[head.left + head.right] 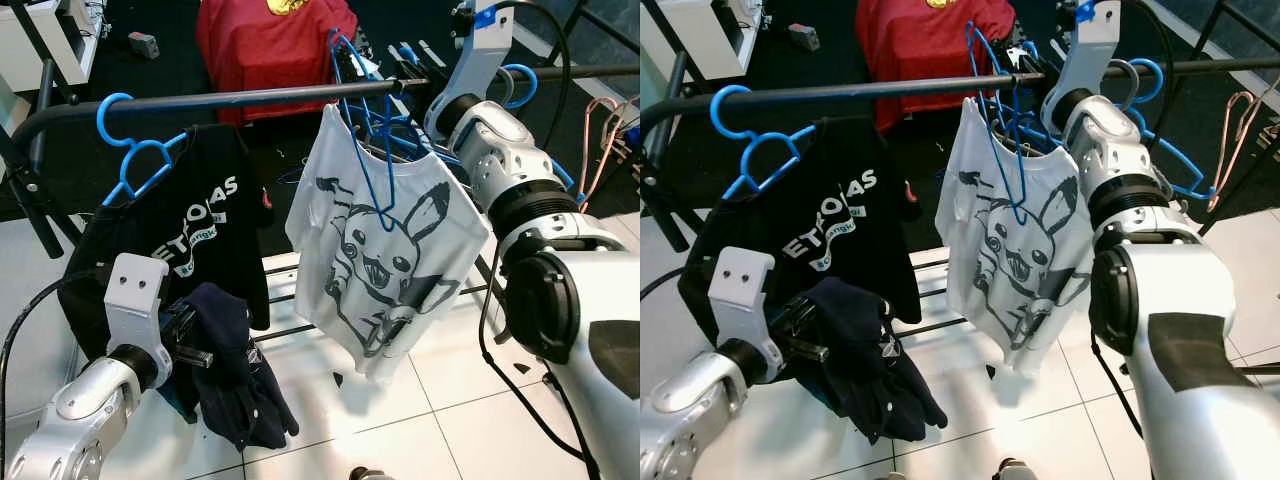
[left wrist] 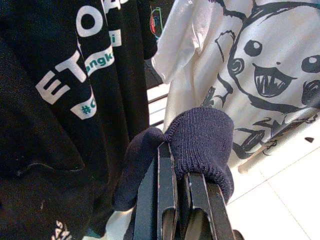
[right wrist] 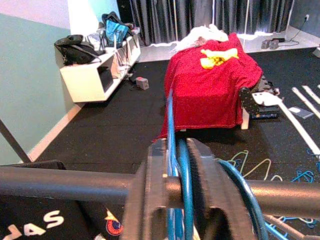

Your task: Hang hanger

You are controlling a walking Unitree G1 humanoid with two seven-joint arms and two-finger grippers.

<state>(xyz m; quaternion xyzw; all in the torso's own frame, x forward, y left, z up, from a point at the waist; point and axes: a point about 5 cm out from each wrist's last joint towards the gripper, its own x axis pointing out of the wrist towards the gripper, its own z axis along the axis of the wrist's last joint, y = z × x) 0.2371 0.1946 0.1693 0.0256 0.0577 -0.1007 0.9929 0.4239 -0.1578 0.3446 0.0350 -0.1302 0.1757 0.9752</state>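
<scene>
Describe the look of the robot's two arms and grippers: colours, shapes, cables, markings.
Both arms are silver metal shells with black joint rings. The left gripper has two long flat black fingers behind a white wrist block with two dark holes. The right gripper has matching black fingers; its white wrist block carries a blue tab. Thin black cables run along both arms.

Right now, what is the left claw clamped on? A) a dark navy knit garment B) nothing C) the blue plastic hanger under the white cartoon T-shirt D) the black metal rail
A: in the left wrist view the left claw has its fingers pinched together on the dark navy knit garment, which hangs below the black printed T-shirt.
</scene>
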